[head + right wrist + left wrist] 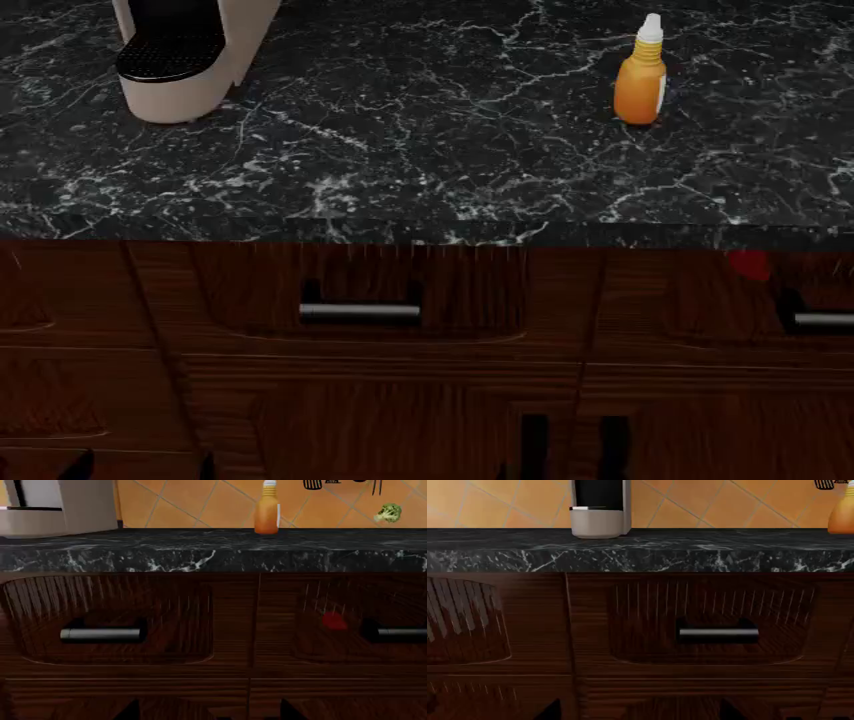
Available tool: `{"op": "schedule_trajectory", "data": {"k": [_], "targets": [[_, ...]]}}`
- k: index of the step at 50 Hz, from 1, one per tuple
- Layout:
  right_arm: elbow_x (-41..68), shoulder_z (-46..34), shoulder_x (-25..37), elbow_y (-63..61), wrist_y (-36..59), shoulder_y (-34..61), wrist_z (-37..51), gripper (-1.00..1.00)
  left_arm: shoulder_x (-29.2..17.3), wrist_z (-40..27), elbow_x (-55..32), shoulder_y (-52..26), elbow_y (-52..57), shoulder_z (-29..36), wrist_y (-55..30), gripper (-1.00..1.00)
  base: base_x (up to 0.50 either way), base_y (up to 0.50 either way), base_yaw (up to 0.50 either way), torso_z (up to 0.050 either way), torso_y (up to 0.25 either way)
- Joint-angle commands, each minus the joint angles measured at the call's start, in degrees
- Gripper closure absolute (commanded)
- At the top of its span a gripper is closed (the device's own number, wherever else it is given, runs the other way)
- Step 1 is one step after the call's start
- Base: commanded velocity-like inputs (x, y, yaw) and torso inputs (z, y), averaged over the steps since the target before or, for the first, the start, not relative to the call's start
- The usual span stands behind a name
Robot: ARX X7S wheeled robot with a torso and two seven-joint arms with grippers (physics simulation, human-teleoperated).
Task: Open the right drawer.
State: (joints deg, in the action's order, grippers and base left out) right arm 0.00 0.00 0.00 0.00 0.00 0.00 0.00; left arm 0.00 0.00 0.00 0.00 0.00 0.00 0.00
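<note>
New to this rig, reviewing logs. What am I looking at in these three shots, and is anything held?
Simulator renders from a two-armed wheeled robot. One camera sits on its head looking down; the other two sit near each arm's jaws, facing the cabinets. The jaws' dark tips show at the bottom edge, open and empty, so nothing is seen held. On the black marble counter stand a coffee machine and an orange bottle. Below are two closed drawers; the right drawer, marked by a red spot, is the target.

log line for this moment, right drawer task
stage: pre-reach | right drawer: shut, handle untouched | grippers: tips just in view | counter: orange bottle, coffee machine
</note>
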Motion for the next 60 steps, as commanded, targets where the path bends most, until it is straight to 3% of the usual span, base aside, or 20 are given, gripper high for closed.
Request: {"op": "schedule_trajectory", "data": {"k": [1,37,60], "targets": [[0.5,-0.7,0.5,0.0,0.0,0.0,0.7,-1.00,-0.6,-0.6,0.0,0.0,0.0,0.6,0.0,-1.00,0.00,0.00,0.00,0.000,0.000],[3.9,-4.1,3.4,1.8,-3.2,-0.1,3.6,-1.00,-3.4,-4.5,-2.0,0.5,0.9,4.4,0.5,-1.00,0.00,0.00,0.00,0.000,0.000],[5.5,-6.1,5.0,2.2,-3.4,0.2,5.2,-1.00,-5.0,-6.5,-3.4,0.1,0.2,6.3,1.1,-1.00,0.00,-0.34,0.00,0.000,0.000]]}}
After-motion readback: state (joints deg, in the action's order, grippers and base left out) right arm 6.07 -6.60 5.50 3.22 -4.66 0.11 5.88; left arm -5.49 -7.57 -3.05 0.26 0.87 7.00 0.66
